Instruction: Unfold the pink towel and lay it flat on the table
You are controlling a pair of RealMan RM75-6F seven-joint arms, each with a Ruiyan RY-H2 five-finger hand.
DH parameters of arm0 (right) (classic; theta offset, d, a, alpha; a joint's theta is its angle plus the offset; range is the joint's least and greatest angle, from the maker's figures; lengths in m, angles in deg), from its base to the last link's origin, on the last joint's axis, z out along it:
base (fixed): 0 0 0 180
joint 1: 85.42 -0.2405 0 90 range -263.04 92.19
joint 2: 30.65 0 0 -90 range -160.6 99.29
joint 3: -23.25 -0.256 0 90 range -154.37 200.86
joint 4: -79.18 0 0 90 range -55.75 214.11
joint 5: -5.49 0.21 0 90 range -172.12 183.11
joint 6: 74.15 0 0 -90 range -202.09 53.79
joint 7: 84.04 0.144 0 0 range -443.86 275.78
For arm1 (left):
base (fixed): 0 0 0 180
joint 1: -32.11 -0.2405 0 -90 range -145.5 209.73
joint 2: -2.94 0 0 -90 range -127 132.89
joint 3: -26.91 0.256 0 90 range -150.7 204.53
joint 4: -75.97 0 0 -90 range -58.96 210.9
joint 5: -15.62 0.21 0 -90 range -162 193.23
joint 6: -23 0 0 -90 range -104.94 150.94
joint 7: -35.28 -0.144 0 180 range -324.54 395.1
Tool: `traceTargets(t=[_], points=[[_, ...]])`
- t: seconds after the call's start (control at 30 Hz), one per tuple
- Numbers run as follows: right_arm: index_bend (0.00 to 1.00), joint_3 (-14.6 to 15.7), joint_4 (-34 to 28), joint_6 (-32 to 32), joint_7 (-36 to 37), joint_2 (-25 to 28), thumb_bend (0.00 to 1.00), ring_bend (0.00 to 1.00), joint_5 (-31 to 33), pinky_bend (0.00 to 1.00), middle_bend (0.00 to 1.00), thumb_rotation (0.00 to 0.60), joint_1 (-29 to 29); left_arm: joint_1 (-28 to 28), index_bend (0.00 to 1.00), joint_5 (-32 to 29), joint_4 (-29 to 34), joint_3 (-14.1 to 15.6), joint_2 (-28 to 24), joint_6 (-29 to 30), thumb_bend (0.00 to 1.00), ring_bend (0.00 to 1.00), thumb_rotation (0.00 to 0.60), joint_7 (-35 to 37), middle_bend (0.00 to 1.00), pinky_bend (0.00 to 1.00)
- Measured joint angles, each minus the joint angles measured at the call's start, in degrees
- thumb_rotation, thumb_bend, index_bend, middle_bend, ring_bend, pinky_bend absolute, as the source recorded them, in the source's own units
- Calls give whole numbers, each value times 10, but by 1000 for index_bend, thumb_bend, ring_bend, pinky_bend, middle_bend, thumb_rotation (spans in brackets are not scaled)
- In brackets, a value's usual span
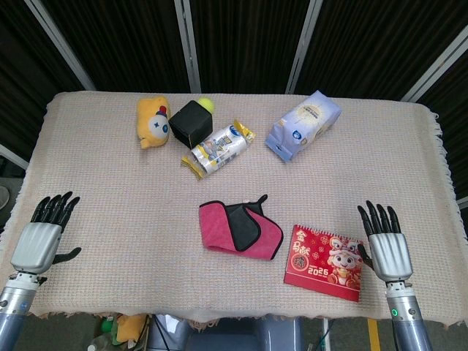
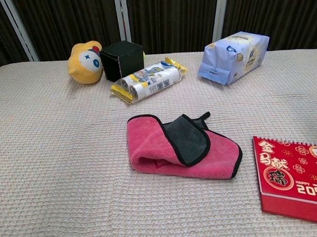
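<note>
We see the folded pink towel (image 1: 240,229) mid-counter (image 1: 110,197), a red calendar (image 1: 325,262) just right of it. Our left hand (image 1: 40,238) and right hand (image 1: 385,245) rest open at the near edge.

Along the far side of the cloth-covered desk (image 1: 110,212): a yellow plush toy (image 1: 153,121), a black cube box (image 1: 191,123) with a yellow-green ball (image 1: 207,105) behind, a clear-wrapped roll pack (image 1: 218,148), and a pale blue bag (image 1: 303,124). A red 2026 calendar (image 1: 325,262) lies near.

The pink towel (image 2: 170,152) between the robot hands looked plush and matt, its grey side smoother. The table (image 1: 110,212) wore a coarse woven cloth. The left robot hand (image 1: 40,241) showed matt silver metal and black plastic.
</note>
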Motion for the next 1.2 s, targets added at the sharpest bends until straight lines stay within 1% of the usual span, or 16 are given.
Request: traceTargets(t=[0.37, 0.43, 0.47, 0.5, 0.53, 0.57, 0.6, 0.7, 0.8, 0.9, 1.03, 1.2], points=[[0, -10, -4, 17, -5, 0, 374, 0, -8, 4, 0, 600, -7, 2, 0, -1, 2, -1, 1, -2, 0, 0, 600, 0, 0, 0], [0, -14, -8, 26, -8, 0, 374, 51, -10, 108, 20, 600, -15, 2, 0, -1, 1, -2, 1, -2, 0, 0, 600, 1, 0, 0], [4, -16, -10, 29, -11, 0, 374, 146, -12, 245, 91, 600, -19, 2, 0, -1, 1, -2, 1, -2, 0, 0, 600, 0, 0, 0], [30, -19, -11, 33, -15, -1, 374, 296, -14, 417, 214, 600, -25, 2, 0, -2, 1, -2, 1, -2, 0, 0, 600, 1, 0, 0], [63, -24, -11, 37, -22, -3, 374, 410, -19, 527, 322, 600, -33, 2, 0, -3, 1, -2, 1, -2, 0, 0, 600, 1, 0, 0], [128, -28, -10, 39, -28, -4, 373, 571, -23, 664, 475, 600, -41, 2, 0, -4, 1, -2, 1, -2, 0, 0, 600, 1, 0, 0], [203, -32, -9, 42, -33, -7, 373, 701, -29, 761, 603, 600, -48, 2, 0, -4, 1, -3, 1, -3, 0, 0, 600, 1, 0, 0], [339, -45, -2, 53, -47, -16, 373, 896, -51, 898, 815, 600, -77, 2, 0, -6, -1, -3, 2, -5, 0, 0, 600, -1, 0, 0], [426, -60, 12, 78, -57, -33, 373, 986, -65, 957, 927, 600, -114, 3, 0, -9, -4, -3, 5, -7, 0, 0, 600, -6, 0, 0], [495, -73, 31, 116, -67, -54, 373, 1000, -73, 976, 976, 600, -153, 4, 0, -11, -8, -3, 8, -9, 0, 0, 600, -11, 0, 0], [515, -87, 67, 176, -78, -92, 373, 1000, -70, 979, 985, 600, -206, 4, 0, -13, -13, -2, 11, -11, 0, 0, 600, -14, 0, 0], [515, -98, 129, 232, -88, -139, 372, 1000, -54, 980, 986, 600, -250, 3, 0, -10, -15, -2, 12, -7, 0, 0, 600, -17, 0, 0]])
